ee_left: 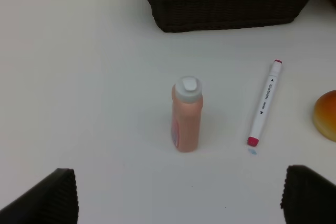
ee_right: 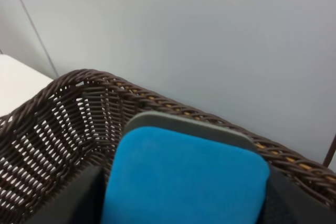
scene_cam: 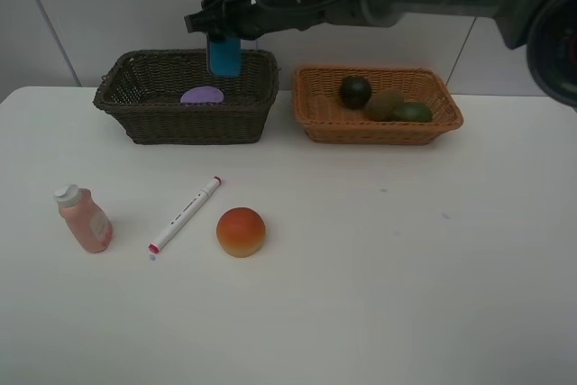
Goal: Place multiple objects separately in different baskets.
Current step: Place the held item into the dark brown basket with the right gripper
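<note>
My right gripper (scene_cam: 223,41) reaches across to the dark brown basket (scene_cam: 144,119) and is shut on the blue eraser (scene_cam: 224,56), which hangs upright over the basket's right half; the wrist view shows the blue eraser (ee_right: 184,179) between the fingers above the dark brown basket (ee_right: 58,124). A purple-lidded jar (scene_cam: 202,96) lies inside. The light orange basket (scene_cam: 315,128) holds a dark mangosteen (scene_cam: 355,91), a brown kiwi (scene_cam: 384,104) and a green lime (scene_cam: 413,113). On the table lie the pink bottle (scene_cam: 85,219), white marker (scene_cam: 185,215) and orange-red fruit (scene_cam: 241,232). My left gripper (ee_left: 178,198) stands open short of the pink bottle (ee_left: 186,115).
The white marker (ee_left: 265,103) and the edge of the orange-red fruit (ee_left: 326,115) lie to one side of the bottle in the left wrist view, with the dark brown basket (ee_left: 226,9) beyond. A pale wall stands behind both baskets.
</note>
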You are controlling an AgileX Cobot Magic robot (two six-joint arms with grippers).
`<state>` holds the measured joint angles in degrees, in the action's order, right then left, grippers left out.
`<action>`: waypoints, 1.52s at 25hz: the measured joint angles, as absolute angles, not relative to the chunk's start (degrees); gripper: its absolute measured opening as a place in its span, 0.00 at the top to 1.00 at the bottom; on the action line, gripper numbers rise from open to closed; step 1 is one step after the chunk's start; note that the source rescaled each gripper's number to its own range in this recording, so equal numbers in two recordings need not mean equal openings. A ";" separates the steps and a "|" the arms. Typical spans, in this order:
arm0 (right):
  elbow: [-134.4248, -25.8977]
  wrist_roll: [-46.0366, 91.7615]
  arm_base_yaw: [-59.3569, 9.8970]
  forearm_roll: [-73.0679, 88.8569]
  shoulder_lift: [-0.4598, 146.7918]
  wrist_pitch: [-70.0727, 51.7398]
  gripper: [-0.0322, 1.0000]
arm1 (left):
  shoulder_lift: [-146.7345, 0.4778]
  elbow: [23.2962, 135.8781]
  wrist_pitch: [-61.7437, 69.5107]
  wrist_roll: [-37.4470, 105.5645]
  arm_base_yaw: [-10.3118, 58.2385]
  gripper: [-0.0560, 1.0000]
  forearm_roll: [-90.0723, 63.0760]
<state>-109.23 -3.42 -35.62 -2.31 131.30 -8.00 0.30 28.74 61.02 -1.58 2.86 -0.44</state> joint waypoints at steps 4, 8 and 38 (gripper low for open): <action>-109.23 -3.42 -35.62 -2.31 132.33 -6.36 0.90 | 0.30 28.74 61.02 -1.58 2.86 0.00 -0.44; -109.23 -3.42 -35.62 -2.31 133.52 -5.46 0.90 | 0.30 28.74 61.02 -1.58 2.86 0.00 -0.44; -109.23 -3.38 -36.27 -3.62 136.10 -2.84 0.78 | 0.30 28.74 61.02 -1.58 2.86 0.00 -0.44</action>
<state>-109.23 -3.38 -36.27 -3.62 136.10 -2.84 0.30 28.74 61.02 -1.58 2.86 -0.44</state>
